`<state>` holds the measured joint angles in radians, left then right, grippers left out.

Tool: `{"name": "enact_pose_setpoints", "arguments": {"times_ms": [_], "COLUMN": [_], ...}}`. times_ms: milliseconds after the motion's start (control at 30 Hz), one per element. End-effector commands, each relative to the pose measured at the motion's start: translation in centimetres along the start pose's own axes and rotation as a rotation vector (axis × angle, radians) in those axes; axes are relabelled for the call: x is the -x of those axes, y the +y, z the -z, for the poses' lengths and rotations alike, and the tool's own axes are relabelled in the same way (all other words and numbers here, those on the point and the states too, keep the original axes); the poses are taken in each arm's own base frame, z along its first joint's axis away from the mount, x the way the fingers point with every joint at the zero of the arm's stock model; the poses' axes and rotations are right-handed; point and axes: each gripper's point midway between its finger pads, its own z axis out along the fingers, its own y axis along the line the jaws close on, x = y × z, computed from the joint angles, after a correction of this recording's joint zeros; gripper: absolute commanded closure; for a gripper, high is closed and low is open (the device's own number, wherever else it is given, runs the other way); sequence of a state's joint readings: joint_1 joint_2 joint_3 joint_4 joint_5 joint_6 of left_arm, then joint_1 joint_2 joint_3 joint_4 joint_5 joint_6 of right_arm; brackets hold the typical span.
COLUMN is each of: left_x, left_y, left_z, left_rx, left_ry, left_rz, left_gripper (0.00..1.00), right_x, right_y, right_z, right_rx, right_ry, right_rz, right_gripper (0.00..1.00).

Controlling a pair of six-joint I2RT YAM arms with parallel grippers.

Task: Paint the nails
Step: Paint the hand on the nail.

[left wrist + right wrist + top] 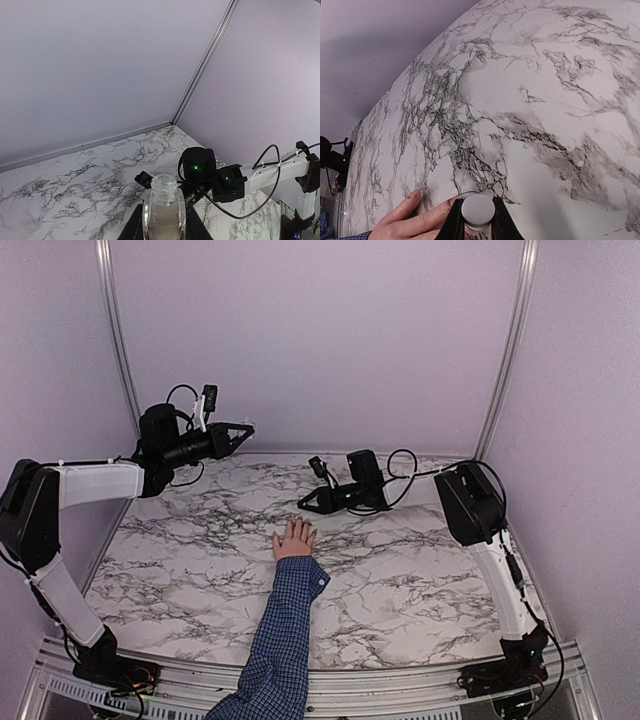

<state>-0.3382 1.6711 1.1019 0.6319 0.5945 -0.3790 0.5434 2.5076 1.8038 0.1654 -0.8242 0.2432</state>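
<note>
A small light-skinned hand point(293, 539) in a blue checked sleeve point(285, 625) lies flat on the marble table, fingers spread; its tiny nails are too small to make out from above. In the right wrist view two fingers point(415, 215) show at the lower left, with a nail point(418, 191) at the upper fingertip. My right gripper point(312, 502) point(478, 220) is shut on a round white brush cap point(478, 209), held just above the fingertips. My left gripper point(243, 431) point(164, 225) is raised at the far left, shut on an open clear glass polish bottle point(164, 210).
Lilac walls with metal corner posts point(115, 340) enclose the marble table point(400, 580). The right arm point(480, 520) reaches in from the right with loose black cable point(405, 475). The sleeve crosses the table's front edge.
</note>
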Motion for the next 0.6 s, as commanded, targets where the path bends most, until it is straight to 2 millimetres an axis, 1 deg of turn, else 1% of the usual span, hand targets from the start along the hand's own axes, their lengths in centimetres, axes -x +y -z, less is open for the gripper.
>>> {"name": "enact_pose_setpoints", "arguments": {"times_ms": [0,567], "left_x": [2.12,2.07], "left_y": [-0.99,-0.76], "left_z": [0.66,0.56], "left_rx": [-0.026,-0.03], "left_ry": [-0.057,-0.052], "left_rz": [-0.047,-0.05], "left_gripper": [1.0,1.0], "right_x": [1.11,0.83], "right_y": [0.24,0.42], "right_z": [-0.69,-0.87], "right_rx": [0.011,0.016], "right_ry": [-0.024,-0.016], "right_rz": [0.026,0.023], "right_gripper": [1.0,1.0]}}
